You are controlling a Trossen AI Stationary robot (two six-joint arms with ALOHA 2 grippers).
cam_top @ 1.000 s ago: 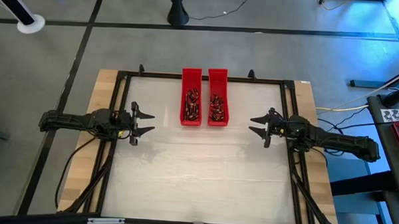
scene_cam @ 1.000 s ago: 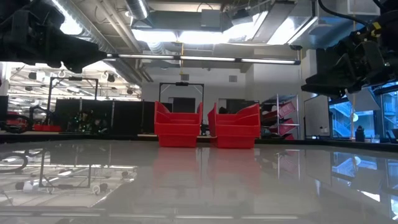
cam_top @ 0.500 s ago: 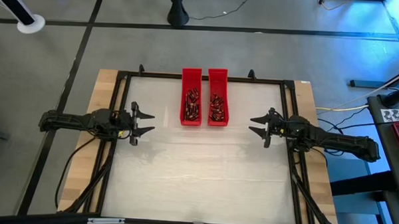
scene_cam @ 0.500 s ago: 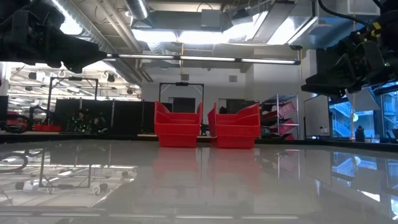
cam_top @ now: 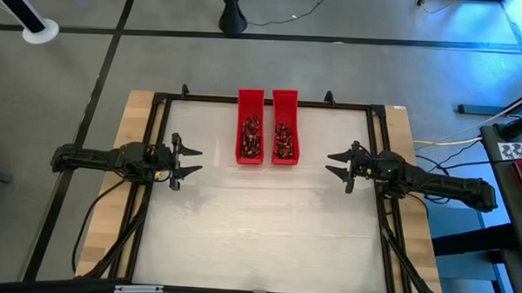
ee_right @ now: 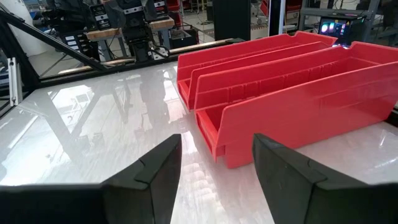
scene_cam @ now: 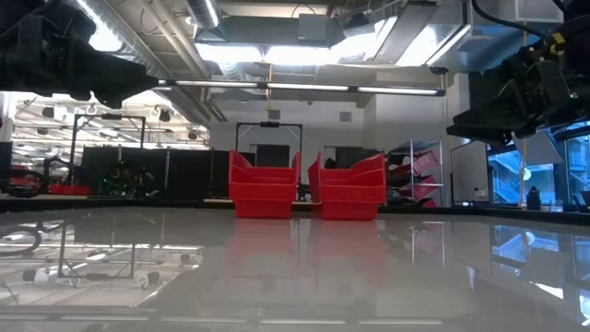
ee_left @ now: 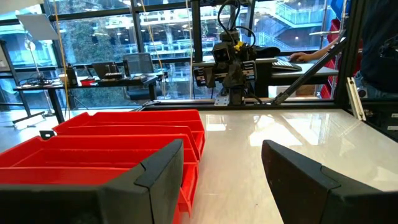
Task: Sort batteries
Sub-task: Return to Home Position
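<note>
The batteries (cam_top: pixel 251 137) lay in two little heaps inside the two red trays, in the upper middle of the high view. Some sat in the left red tray (cam_top: pixel 250 97) and some in the right red tray (cam_top: pixel 285 97), which stood just beside it. I could see no battery loose on the worktop (cam_top: pixel 258 233), so the sorting looked done to me.

The step you were on seemed to be taking the arms to their rest place. To do that well, I think you had to keep both hands empty and away from the trays, so no tray got bumped and no battery spilled. Each arm should have moved slowly on its own side and not swung across the middle. A last look over the worktop for a stray battery would have been wise too.

Your left hand (cam_top: pixel 193 160) was at the left of the high view, well apart from the trays, pointing in toward the middle. Its fingers were half open and held nothing. Your right hand (cam_top: pixel 332 164) was at the right of the frame, pointing back at it. It too was half open with nothing in it. Both arms were stretched out level at the sides, and in the low view they hung above the worktop without touching it.
</note>
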